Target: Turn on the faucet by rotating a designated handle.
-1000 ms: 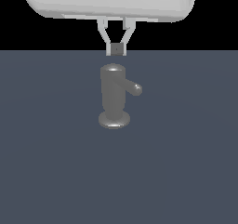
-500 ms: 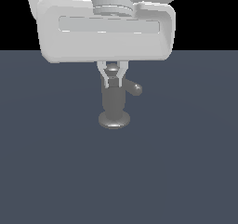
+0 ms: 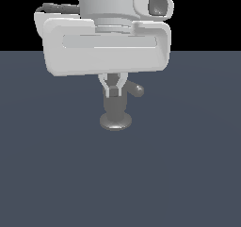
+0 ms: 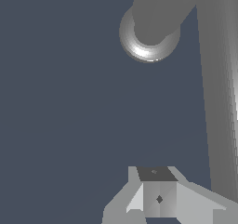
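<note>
Exterior view: the faucet (image 3: 115, 109) is shown upright on the dark worktop (image 3: 188, 174), its long axis vertical and its flared foot resting near the scene's middle. The handle (image 3: 136, 90) is seen projecting sideways toward the exterior view's right. The pincer (image 3: 113, 91) is positioned at the faucet's top, fingers drawn together with nothing visibly clasped. Bare worktop is shown on every side of the foot.

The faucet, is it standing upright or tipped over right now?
Upright: the faucet stands vertical on its round foot, handle sticking sideways.
</note>
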Robot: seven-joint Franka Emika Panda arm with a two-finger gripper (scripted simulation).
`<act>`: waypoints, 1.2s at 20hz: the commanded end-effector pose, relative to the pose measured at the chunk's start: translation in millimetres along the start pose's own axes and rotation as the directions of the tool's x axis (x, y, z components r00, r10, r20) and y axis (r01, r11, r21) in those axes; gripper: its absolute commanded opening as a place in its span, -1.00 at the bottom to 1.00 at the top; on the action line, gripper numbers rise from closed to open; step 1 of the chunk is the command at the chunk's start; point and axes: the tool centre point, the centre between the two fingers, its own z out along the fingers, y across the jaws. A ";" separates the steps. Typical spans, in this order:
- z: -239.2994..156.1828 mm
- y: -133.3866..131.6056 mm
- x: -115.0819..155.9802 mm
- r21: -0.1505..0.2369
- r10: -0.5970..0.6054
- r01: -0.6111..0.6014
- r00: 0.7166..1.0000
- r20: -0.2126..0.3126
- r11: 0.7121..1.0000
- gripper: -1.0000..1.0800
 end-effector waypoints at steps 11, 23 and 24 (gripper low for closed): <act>0.4 36.9 6.5 0.000 -0.001 0.001 1.000 0.000 1.000 -1.00; 0.4 90.2 15.7 -0.001 -0.001 0.001 1.000 0.000 1.000 -1.00; 0.4 94.5 16.4 -0.001 -0.001 0.001 1.000 0.000 1.000 -1.00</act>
